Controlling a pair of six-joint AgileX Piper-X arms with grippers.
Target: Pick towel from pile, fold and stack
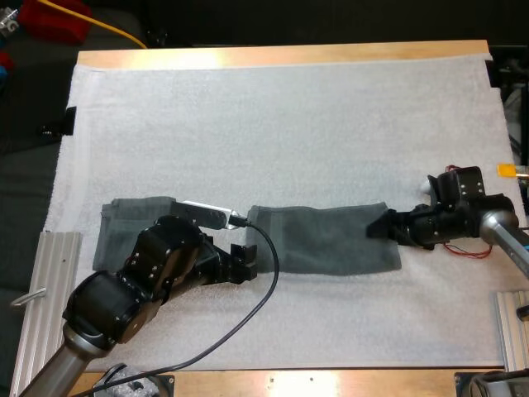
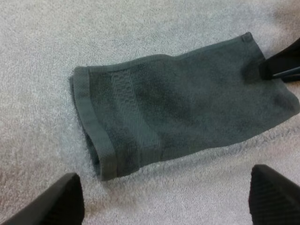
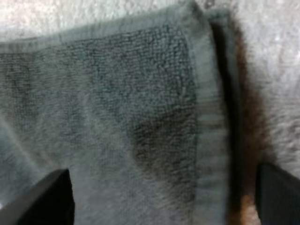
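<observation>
While flat on the white mat, grey-green towel between left end effector and right end effector, both released.

I count two towels: centre towel mid-frame, left towel at frame's left, partly under arm. Two grippers: left gripper, right gripper. One mat, one table.
</observation>
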